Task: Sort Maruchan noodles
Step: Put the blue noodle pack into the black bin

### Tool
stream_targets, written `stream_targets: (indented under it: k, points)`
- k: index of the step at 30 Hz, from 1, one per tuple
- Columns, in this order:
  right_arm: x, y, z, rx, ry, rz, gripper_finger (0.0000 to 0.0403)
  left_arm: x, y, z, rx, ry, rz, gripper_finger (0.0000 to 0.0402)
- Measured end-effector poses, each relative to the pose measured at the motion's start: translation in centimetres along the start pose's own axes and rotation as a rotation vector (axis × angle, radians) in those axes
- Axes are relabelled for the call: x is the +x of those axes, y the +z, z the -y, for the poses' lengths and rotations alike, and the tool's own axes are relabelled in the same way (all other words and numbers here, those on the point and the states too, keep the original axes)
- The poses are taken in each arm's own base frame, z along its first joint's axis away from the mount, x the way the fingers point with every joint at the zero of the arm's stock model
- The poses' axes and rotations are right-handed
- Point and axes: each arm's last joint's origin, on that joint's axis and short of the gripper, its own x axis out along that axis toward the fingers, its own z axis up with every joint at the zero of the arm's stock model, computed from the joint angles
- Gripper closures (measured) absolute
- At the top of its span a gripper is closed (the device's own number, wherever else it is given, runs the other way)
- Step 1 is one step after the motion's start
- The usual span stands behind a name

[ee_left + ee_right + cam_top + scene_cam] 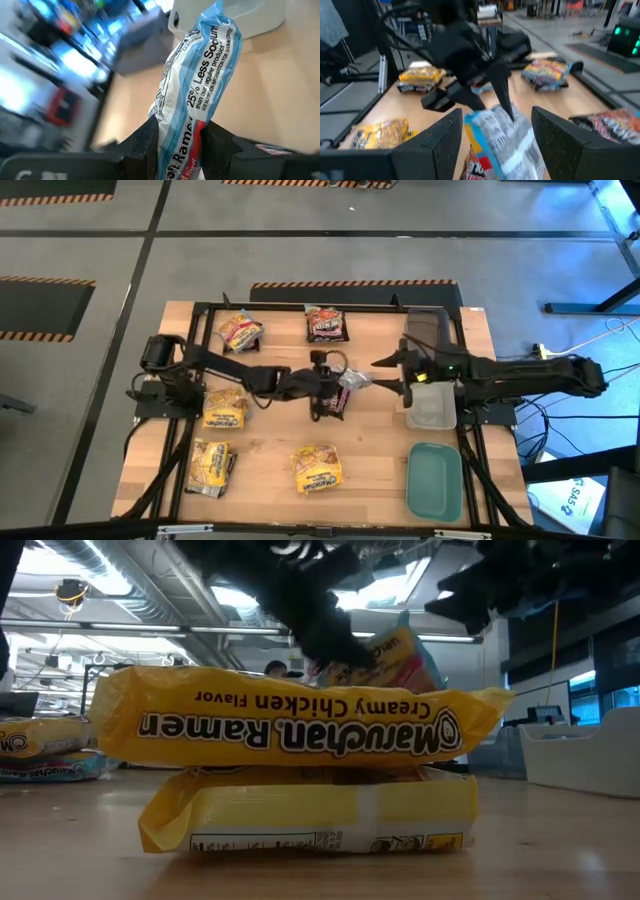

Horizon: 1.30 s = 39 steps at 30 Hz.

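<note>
My left gripper [335,383] is shut on a silvery blue-and-white noodle packet [353,378], held above the table's middle; the packet also shows in the low view [400,650]. My right gripper [497,125] is open, and its two fingers are still short of the packet's free end [505,140]. A dark brown-red packet [330,402] lies flat on the table under my left gripper. Another [327,325] lies at the far edge. Several yellow packets [224,408] lie flat on the left and near parts. My left gripper pinches one end of the silvery packet [182,145] between its two fingers [150,140], coming from the table's left. The packet sticks out past the fingertips toward the right arm, lifted clear of the table. My right gripper: its fingers do not touch the packet.
A clear plastic tray [432,412] stands at the right, under my right arm. A teal bin stands near the front right. A dark tray [428,330] is at the far right. Two yellow packets [300,725] are stacked close to the low camera.
</note>
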Motion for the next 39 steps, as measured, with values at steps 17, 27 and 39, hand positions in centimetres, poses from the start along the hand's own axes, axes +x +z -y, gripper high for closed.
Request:
stream_targets:
  k: [17, 27, 39]
  points:
    - [3.5, 0.1, 0.7, -0.067, -0.087, -0.384, 0.0119, -0.3, 3.0, -4.1, -0.362, -0.171, -0.191, 0.0296]
    - [6.7, -2.1, 1.1, -0.101, -0.022, -0.418, 0.0113, -0.4, 3.1, -4.0, -0.363, -0.174, -0.181, 0.0296]
    - [6.9, -2.2, 1.3, -0.159, -0.056, -0.419, 0.0313, -0.4, 3.1, -4.0, -0.355, -0.172, -0.181, 0.0292]
